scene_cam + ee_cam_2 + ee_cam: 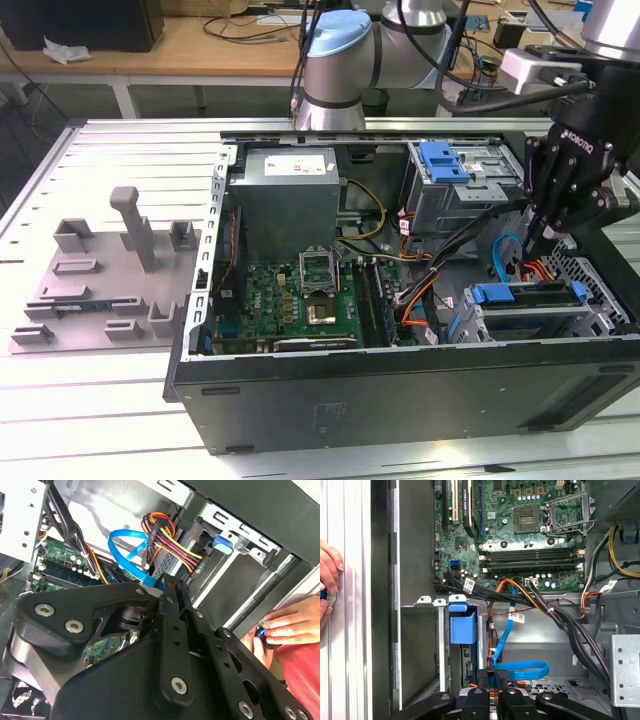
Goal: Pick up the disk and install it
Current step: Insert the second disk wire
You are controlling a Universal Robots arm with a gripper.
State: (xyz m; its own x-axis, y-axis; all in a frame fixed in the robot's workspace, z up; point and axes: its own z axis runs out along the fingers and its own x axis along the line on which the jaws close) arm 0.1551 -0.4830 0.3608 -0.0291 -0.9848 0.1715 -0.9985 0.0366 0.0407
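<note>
The disk (535, 310) lies flat in the lower drive bay at the front corner of the open computer case, on the exterior view's right. Its blue carrier frame (503, 294) shows along the near edge, and as a blue block (462, 626) in the first wrist view. My black gripper (541, 240) hangs just above the bay's back end, among the blue data cable (520, 671) and the coloured power wires (170, 542). Its fingers (502, 680) stand close together with cabling between them, and they hide the disk's connector end.
A grey cage with a blue latch (445, 160) sits behind the bay, and a grey box with a white label (290, 185) stands beside the motherboard (300, 300). A person's hand (290, 625) rests on the table just outside the case wall. Grey fixtures (100, 280) stand at the exterior view's left.
</note>
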